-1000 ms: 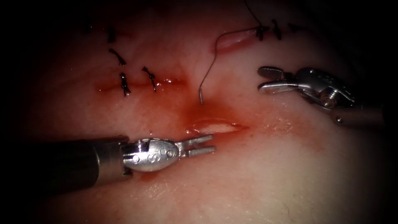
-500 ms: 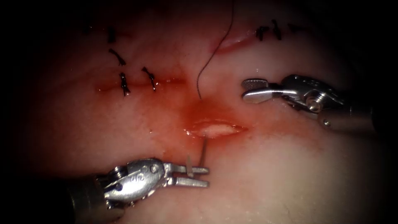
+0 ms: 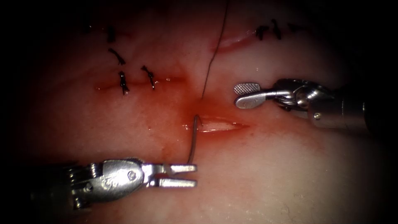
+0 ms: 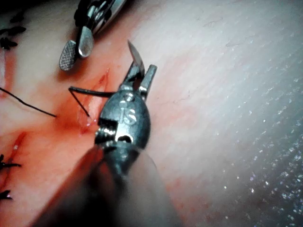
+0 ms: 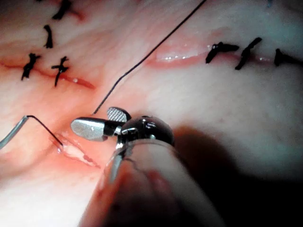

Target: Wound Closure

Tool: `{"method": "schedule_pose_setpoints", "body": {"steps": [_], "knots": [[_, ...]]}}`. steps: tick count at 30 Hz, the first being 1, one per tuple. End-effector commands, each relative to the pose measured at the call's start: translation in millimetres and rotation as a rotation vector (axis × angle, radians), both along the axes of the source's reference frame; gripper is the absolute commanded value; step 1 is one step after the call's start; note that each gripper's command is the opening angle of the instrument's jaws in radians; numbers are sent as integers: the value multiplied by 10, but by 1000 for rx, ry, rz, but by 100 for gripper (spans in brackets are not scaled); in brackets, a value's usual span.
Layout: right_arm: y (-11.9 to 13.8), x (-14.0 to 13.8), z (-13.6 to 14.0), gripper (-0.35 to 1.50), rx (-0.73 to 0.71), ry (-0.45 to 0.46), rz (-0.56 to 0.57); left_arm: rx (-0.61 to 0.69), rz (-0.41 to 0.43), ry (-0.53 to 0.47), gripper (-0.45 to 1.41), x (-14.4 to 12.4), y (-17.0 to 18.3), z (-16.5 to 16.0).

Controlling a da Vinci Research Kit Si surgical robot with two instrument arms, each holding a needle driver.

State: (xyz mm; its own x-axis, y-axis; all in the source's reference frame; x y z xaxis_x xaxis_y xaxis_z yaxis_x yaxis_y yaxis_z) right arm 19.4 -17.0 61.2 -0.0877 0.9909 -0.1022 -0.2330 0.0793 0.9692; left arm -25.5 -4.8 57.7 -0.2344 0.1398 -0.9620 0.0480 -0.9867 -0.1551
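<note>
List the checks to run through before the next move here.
1. Left tool free: ok, jaws open, holding nothing.
2. Right tool free: ok, jaws open, holding nothing.
3. Needle found: ok, out of the cut, lying at the left tool's jaws.
4. Needle tip visible: cannot tell.
5. Thread untangled: ok, one line entering the tissue above the cut.

Needle (image 3: pixel 193 139): thin, curved, wholly out of the tissue, its thread running into the left end of the cut (image 3: pixel 219 125). Thread (image 3: pixel 214 54): dark, running upward over the tissue (image 3: pixel 269 174).
</note>
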Motion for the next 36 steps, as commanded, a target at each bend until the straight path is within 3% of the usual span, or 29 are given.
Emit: {"method": "schedule_pose_setpoints", "body": {"steps": [1,6,11,17,21,24,26,29,36], "knots": [[5,10,-1,110,5,6,0,-39,-13,4,-45,-5,7,1],[8,8,-10,108,23,10,-1,-246,-98,22,-45,-2,45,-21],[9,8,-19,108,50,15,2,-318,-126,65,-45,-6,60,-19],[9,11,-32,108,110,27,10,-377,-129,94,-45,-18,40,8],[3,17,-40,88,155,39,12,-446,-106,132,-45,-26,22,34],[-1,25,-42,86,178,42,19,-507,-105,185,-45,-32,18,48],[-5,32,-43,108,205,45,25,-553,-97,207,-45,-36,17,54],[-9,38,-46,120,228,49,29,-618,-87,246,-45,-40,18,58],[-11,51,-48,115,244,52,42,-723,-66,309,-45,-47,16,62]]}}
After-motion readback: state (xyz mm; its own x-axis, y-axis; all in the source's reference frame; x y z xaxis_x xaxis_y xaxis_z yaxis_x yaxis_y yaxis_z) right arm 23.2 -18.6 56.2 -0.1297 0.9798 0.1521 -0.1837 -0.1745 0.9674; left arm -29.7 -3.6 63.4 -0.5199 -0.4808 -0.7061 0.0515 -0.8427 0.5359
